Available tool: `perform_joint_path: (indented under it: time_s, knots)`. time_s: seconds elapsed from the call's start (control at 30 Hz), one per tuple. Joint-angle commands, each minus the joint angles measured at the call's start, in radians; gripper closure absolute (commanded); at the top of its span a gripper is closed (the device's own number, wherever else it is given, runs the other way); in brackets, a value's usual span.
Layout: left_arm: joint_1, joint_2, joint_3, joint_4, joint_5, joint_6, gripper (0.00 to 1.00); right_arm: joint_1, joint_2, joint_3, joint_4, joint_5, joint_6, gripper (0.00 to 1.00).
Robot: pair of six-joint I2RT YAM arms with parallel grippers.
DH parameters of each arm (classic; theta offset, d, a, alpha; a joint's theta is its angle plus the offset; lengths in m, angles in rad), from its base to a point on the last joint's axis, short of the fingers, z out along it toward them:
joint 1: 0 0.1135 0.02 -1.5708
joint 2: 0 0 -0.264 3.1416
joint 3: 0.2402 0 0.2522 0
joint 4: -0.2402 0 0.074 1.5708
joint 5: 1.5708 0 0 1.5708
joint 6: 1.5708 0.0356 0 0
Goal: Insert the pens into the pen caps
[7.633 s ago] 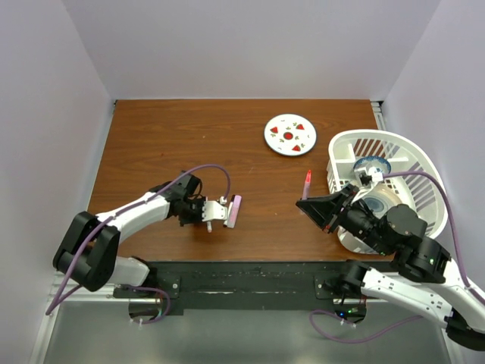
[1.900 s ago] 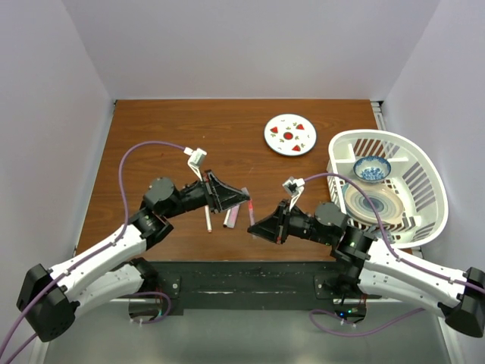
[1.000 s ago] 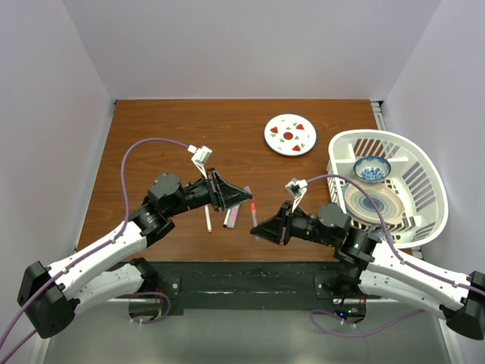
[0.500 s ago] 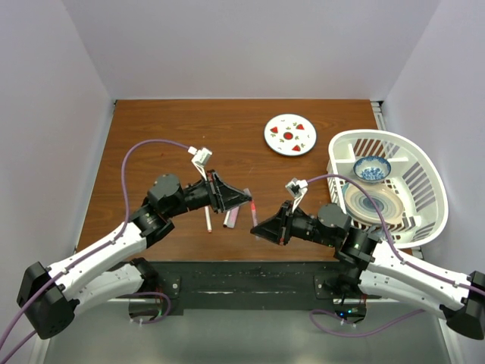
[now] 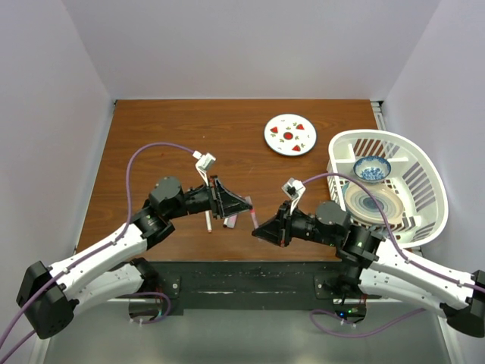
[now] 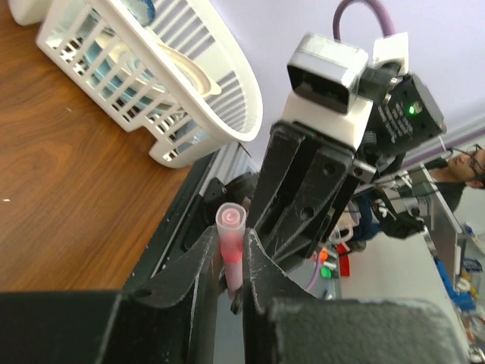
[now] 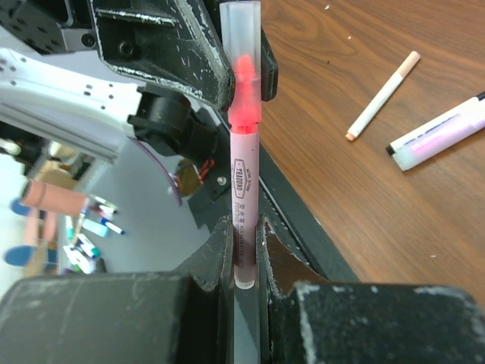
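My left gripper (image 5: 244, 204) is shut on a short translucent pale pen cap (image 6: 231, 241), held above the table's near edge. My right gripper (image 5: 259, 227) is shut on a thin pale pink pen (image 7: 244, 189). The pen's red tip (image 7: 245, 91) sits inside the cap (image 7: 242, 34), seen through its wall in the right wrist view. The two grippers face each other tip to tip. A thin white stick (image 5: 208, 220) and a thick pale marker with a dark end (image 5: 230, 221) lie on the wood below the left gripper; both also show in the right wrist view, the stick (image 7: 381, 96) and the marker (image 7: 441, 133).
A round white plate with red marks (image 5: 290, 135) lies at the back of the table. A white slatted basket (image 5: 379, 135) with a blue bowl (image 5: 372, 167) and a plate stands at the right. The black rail runs along the near edge.
The two grippers have drawn closer together above the near edge. The pen's red tip, bare half a second ago, now sits inside the cap.
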Motion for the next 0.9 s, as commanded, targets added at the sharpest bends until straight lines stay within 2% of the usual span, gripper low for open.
perform_joint_path:
  time_s: [0.0, 0.13, 0.23, 0.27, 0.3, 0.33, 0.4, 0.43, 0.63, 0.87]
  knots:
    - [-0.029, 0.016, -0.011, -0.018, 0.163, 0.014, 1.0, -0.012, 0.024, 0.138, 0.015, 0.109, -0.117, 1.0]
    - [-0.042, 0.024, 0.013, -0.043, 0.168, 0.027, 1.0, -0.012, 0.029, 0.155, 0.018, 0.112, -0.137, 1.0]
    - [-0.04, 0.014, 0.026, -0.046, 0.158, 0.031, 0.8, -0.012, 0.026, 0.162, 0.018, 0.092, -0.154, 1.0]
    - [-0.042, 0.012, 0.034, -0.049, 0.152, 0.032, 0.68, -0.01, 0.027, 0.163, 0.019, 0.088, -0.157, 1.0]
    - [-0.042, 0.003, 0.049, -0.057, 0.132, 0.032, 0.63, -0.012, 0.027, 0.159, 0.021, 0.078, -0.157, 1.0]
    - [-0.042, -0.002, 0.058, -0.06, 0.119, 0.032, 0.53, -0.012, 0.027, 0.154, 0.03, 0.049, -0.156, 1.0]
    - [-0.042, -0.022, 0.083, -0.069, 0.071, 0.032, 0.44, -0.01, 0.021, 0.136, 0.042, 0.019, -0.147, 1.0]
    - [-0.042, -0.029, 0.091, -0.071, 0.056, 0.035, 0.36, -0.01, 0.02, 0.131, 0.042, 0.015, -0.144, 1.0]
    - [-0.04, -0.045, 0.155, -0.115, -0.052, 0.067, 0.24, -0.01, 0.01, 0.112, 0.041, -0.008, -0.13, 1.0]
    - [-0.042, -0.037, 0.203, -0.133, -0.151, 0.093, 0.24, -0.012, 0.016, 0.116, 0.039, -0.035, -0.116, 1.0]
